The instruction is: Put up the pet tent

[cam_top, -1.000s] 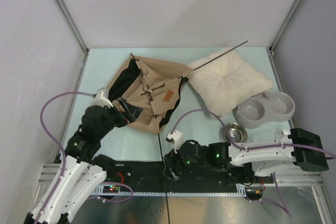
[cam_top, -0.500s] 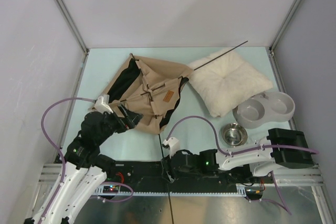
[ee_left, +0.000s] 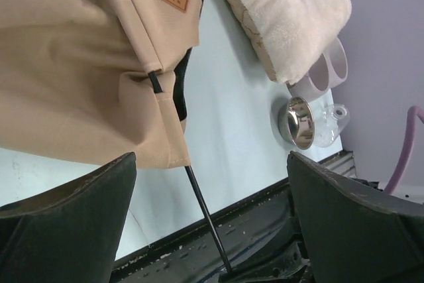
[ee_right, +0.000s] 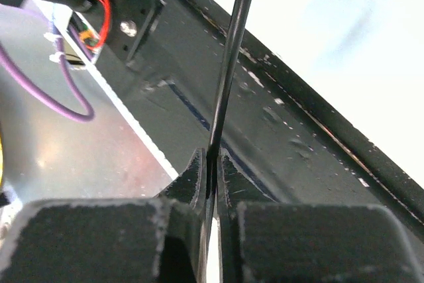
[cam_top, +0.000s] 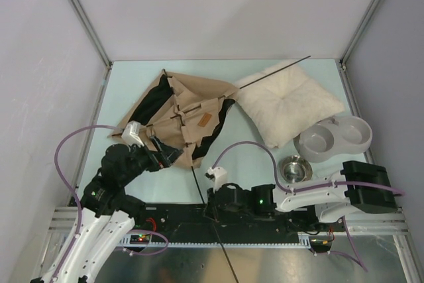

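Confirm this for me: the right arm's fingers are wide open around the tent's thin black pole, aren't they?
No, they are not open. The right wrist view shows the right arm's fingers shut tight on the thin black pole.

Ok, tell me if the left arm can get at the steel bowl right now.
Probably not. The left hand is open at the pet tent's near left edge, while the steel bowl sits over on the right. The right arm and the pole clamped in the right hand lie across the way.

Top view down on whole table (cam_top: 132,77), left wrist close over pet tent (ee_left: 66,84), right wrist against shared black pole (ee_right: 229,64).
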Available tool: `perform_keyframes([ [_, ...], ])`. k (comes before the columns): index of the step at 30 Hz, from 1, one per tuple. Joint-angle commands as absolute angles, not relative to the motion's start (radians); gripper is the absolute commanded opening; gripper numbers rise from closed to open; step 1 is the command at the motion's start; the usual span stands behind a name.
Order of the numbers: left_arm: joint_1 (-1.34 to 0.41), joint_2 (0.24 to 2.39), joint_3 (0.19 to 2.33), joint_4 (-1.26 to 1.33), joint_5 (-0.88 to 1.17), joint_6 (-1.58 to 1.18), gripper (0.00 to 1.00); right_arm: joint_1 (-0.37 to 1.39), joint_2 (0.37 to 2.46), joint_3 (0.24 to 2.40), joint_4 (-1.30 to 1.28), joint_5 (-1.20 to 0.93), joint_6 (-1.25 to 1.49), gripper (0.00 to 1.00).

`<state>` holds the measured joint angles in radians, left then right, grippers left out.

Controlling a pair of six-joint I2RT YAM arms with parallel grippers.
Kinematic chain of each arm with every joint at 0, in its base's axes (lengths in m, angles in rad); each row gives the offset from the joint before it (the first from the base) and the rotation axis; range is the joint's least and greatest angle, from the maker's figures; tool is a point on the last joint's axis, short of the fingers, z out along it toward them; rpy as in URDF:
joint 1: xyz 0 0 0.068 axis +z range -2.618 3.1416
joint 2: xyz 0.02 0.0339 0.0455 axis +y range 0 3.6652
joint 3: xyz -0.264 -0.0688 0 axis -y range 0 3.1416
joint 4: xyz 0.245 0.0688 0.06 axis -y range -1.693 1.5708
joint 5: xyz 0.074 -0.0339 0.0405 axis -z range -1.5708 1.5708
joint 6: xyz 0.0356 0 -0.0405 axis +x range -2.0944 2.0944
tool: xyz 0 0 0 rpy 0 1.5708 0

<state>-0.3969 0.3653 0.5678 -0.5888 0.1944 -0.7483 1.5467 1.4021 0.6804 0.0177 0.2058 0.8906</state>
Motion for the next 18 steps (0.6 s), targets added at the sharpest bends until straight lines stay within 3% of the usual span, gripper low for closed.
perform_keyframes([
  [1,-0.404,0.349,0.555,-0.574,0.25,-0.733,0.99,1.538,1.33,0.784,0.022,0.25,0.891,0.0],
  [18,-0.468,0.417,0.546,-0.493,0.31,-0.766,0.98,1.478,1.268,0.873,-0.033,0.301,0.948,0.0],
])
